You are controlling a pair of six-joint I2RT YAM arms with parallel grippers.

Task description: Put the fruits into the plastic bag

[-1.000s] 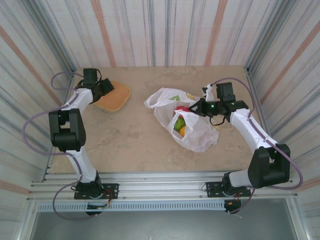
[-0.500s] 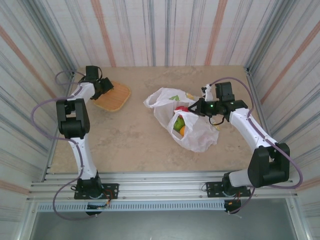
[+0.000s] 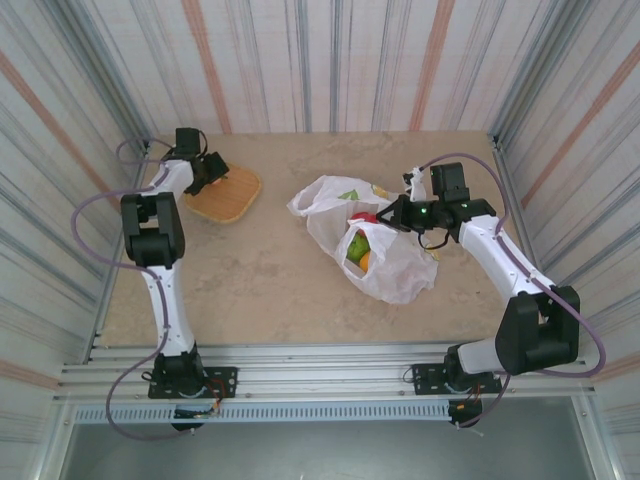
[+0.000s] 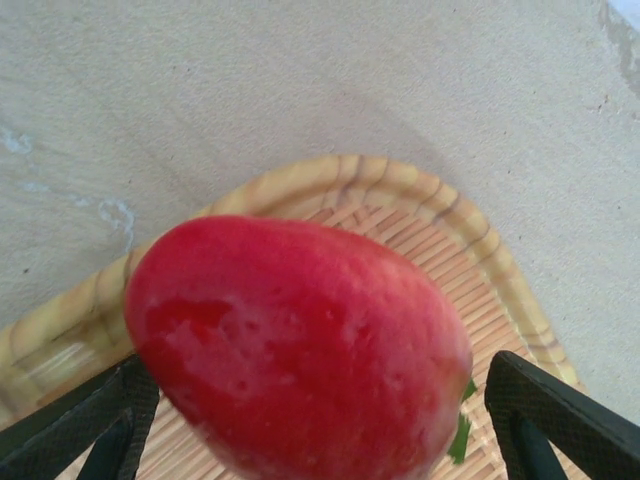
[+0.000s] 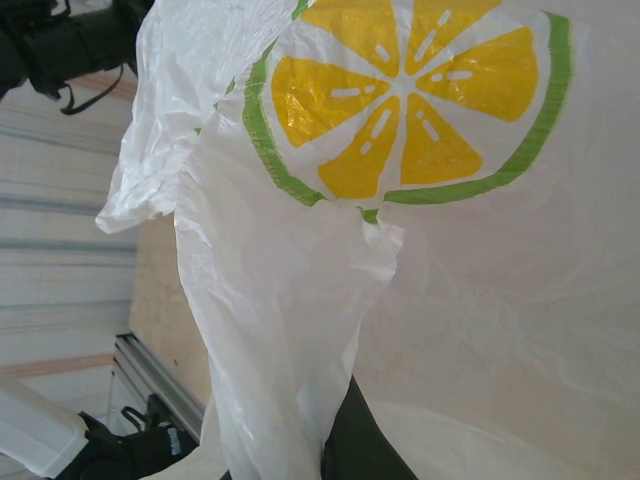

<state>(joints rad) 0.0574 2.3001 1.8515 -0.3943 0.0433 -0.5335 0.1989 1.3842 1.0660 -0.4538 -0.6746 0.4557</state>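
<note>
At the far left of the beige table (image 3: 260,290), the left claw (image 3: 208,172) hangs over a tan woven tray (image 4: 400,185). Its jaws are spread wide to either side of a glossy red toy strawberry (image 4: 300,340). The wrist view shows a sliver of gap at the right jaw, so I judge the berry is not yet pinched.

Right of centre lies the thin white plastic bag printed with lemon slices (image 3: 395,270). The right claw (image 3: 393,216) is pressed together on the bag's rim, holding the mouth up. A red, a green and an orange fruit (image 3: 357,246) already sit inside.

Risks from here:
- **Strawberry slipping:** it is slick and tapered. If the jaws close off-centre or near the narrow tip, it could squirt out and roll off the tray.
- **Tray shifting:** coming in too low could push the light tray across the table.
- **Drop on the way:** the carry to the bag crosses much of the table, so a weak hold may let go midway.
- **Bag collapsing:** the film is flimsy. If the right claw's pinch slips, the mouth would sag shut, or the fruits inside could spill toward the opening.
</note>
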